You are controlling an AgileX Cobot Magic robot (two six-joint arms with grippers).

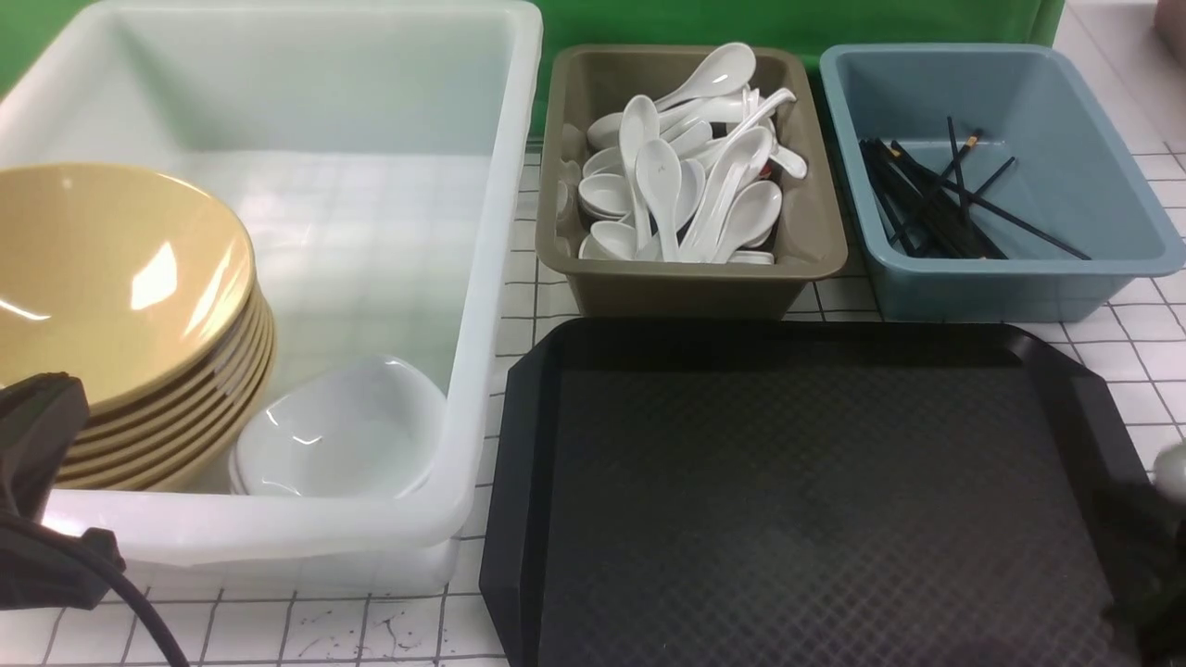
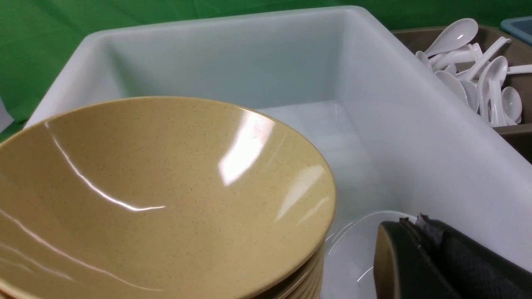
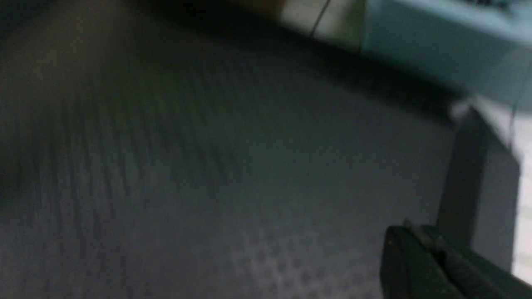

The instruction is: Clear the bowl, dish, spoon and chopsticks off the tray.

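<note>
Straight ahead in the front view, the tray [image 1: 815, 500] lies nearest: black plastic, rectangular with cut corners, a raised rim and a cross-hatched face. It rests on a tabletop [image 1: 1149, 371] of white tiles with dark grid lines. To its left stands a large translucent white tub [image 1: 500, 185]. Inside it a glossy mustard-yellow conical bowl [image 1: 102, 278] tops a tilted stack of identical ones. Just beside that stack sits a small glossy white dish [image 1: 343, 431] of rounded-square shape, on top of others like it. Behind the tray, a grey-brown tub [image 1: 556, 185] holds a heap of glossy white soup spoons [image 1: 686, 176], and a blue tub [image 1: 1093, 120] holds thin black chopsticks [image 1: 927, 208], some with a gold band.

From the left wrist view, the top bowl shows fine speckles and bright highlights, and the smooth tub walls rise around it. The left gripper [image 2: 411, 232], dark and matte, has its jaws pressed together on nothing and hangs over the dishes.

Over in the right wrist view all is blurred. The right gripper [image 3: 409, 236], its jaws also together and holding nothing, hangs at the tray's right edge, well in front of the blue tub.
</note>
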